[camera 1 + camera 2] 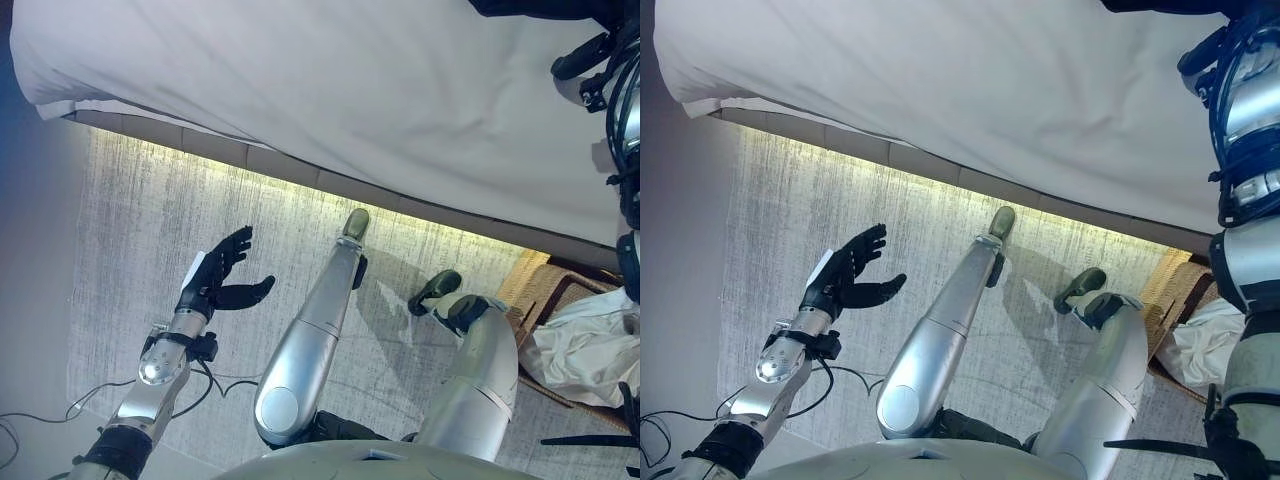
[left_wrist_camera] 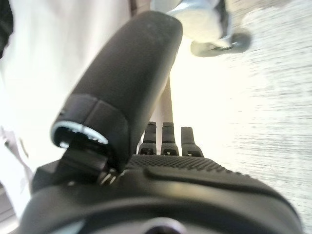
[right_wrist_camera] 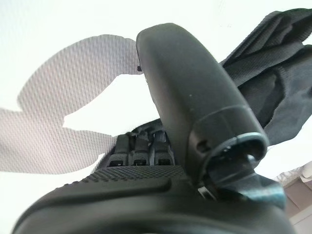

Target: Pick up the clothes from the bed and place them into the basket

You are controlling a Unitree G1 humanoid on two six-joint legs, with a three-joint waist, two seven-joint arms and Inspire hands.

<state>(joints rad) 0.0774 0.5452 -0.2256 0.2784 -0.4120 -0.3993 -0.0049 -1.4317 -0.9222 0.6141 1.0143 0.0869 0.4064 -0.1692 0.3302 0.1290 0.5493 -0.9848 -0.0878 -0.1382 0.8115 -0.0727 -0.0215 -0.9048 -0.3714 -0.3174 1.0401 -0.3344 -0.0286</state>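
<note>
A: Filling the right wrist view is the right hand (image 3: 161,185) itself, its thumb standing up large and its fingers (image 3: 139,151) running out straight and side by side, closing on nothing.

B: What is lying past those fingers?

A: A dark garment (image 3: 273,83), bunched on the white bed (image 3: 58,29), just beyond the fingertips and off to the thumb side. I am judging that the hand is reaching out over the mattress for it, since that looks like the clothing to collect. From the head, only parts of that silver and black arm are showing at the right edge.

B: And the other hand?

A: The left hand (image 1: 215,275) is hanging out over the floor (image 1: 150,200), well short of the bed, palm turned inward, fingers spread and loosely bent, thumb sticking out, holding nothing. It is looking idle, probably kept clear for balance.

B: Where is the basket?

A: The basket (image 1: 535,280) is sitting on the floor beside the bed, below the reaching arm, already holding a crumpled white cloth (image 1: 585,345).
</note>
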